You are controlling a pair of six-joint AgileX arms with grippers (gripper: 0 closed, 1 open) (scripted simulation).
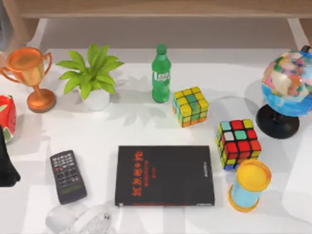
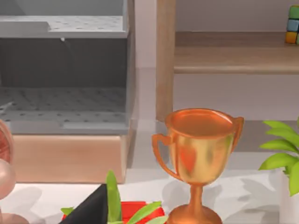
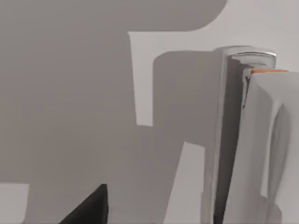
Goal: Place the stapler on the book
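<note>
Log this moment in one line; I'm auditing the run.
stapler: on table, below remote | book: nothing on it | left arm: at left edge

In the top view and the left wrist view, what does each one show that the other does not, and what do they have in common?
Top view's own: the black book lying flat, the dark remote to its left, the green bottle and the globe at the table's right. Left wrist view's own: the open front of a grey cabinet with dotted shelves, beyond the table. Shared: the copper trophy standing upright and the leafy green plant beside it.
</note>
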